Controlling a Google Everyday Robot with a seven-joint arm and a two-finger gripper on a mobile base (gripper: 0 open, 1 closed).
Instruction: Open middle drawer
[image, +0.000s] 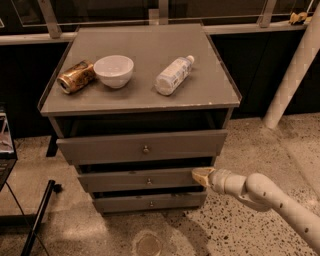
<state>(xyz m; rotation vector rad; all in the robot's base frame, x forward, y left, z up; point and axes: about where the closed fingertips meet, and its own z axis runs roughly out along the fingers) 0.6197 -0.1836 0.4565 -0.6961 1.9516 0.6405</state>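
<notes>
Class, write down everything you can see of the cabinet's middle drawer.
The middle drawer has a flat grey front, mid-sized among the three, level, with one small round metal knob at its centre. It sits between the wider top drawer and the narrower bottom drawer, dark gaps above and below. The gripper is at its right end, apparently touching the edge.

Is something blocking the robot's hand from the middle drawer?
Nothing visible does. The gripper is at the right end of the middle drawer, and only bare front lies between it and the knob.
</notes>
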